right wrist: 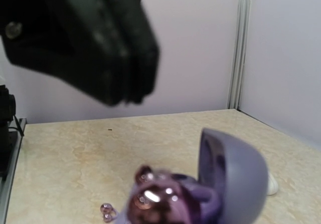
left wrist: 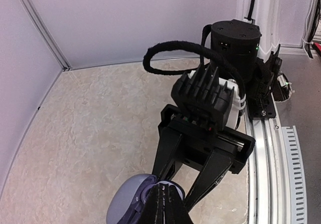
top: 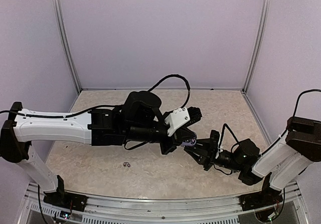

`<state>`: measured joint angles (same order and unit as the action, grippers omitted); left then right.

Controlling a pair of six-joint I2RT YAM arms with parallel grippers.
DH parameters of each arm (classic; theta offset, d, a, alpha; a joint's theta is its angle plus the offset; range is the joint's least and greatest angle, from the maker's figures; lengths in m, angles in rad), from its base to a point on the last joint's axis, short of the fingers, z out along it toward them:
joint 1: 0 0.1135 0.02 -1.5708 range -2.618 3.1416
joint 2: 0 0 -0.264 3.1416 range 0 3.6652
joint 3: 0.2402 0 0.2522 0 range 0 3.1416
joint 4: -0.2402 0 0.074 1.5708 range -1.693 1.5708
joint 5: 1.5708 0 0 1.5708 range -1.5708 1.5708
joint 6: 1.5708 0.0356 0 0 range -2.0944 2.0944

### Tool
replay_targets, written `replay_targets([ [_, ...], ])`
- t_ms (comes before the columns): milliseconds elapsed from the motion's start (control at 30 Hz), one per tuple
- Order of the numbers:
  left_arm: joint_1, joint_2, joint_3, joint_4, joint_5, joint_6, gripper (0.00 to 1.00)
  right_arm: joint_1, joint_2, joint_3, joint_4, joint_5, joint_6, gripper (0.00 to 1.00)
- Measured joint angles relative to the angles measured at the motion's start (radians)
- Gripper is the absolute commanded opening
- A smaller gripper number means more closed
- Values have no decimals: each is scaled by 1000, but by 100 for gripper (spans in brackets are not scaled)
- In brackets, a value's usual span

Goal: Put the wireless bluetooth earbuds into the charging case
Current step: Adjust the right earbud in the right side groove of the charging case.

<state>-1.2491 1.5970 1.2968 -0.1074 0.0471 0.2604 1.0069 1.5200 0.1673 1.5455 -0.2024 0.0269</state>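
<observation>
My right gripper (top: 196, 149) is shut on the purple charging case (top: 189, 143), which it holds well above the table with its lid open and upright (right wrist: 235, 184). Glossy dark purple earbuds (right wrist: 150, 199) sit in the case's base, blurred by closeness. My left gripper (left wrist: 163, 191) hangs directly over the case (left wrist: 125, 201) with its jaws shut and nothing visible between them. The right arm's black fingers (left wrist: 168, 149) straddle the case from the right. Two tiny dark earbuds (top: 126, 164) lie loose on the table to the left, also seen in the right wrist view (right wrist: 107, 211).
A small white rounded thing (right wrist: 272, 184) lies on the table behind the case lid. Lilac walls with metal corner posts (top: 65, 38) enclose the beige table. A slotted metal rail (top: 165, 209) runs along the near edge.
</observation>
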Motion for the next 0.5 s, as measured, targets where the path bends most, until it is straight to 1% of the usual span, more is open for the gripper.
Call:
replay_targets([
  [500,0,60,15,-21,5,13,3,0,0,0,-2,8,-1,0],
])
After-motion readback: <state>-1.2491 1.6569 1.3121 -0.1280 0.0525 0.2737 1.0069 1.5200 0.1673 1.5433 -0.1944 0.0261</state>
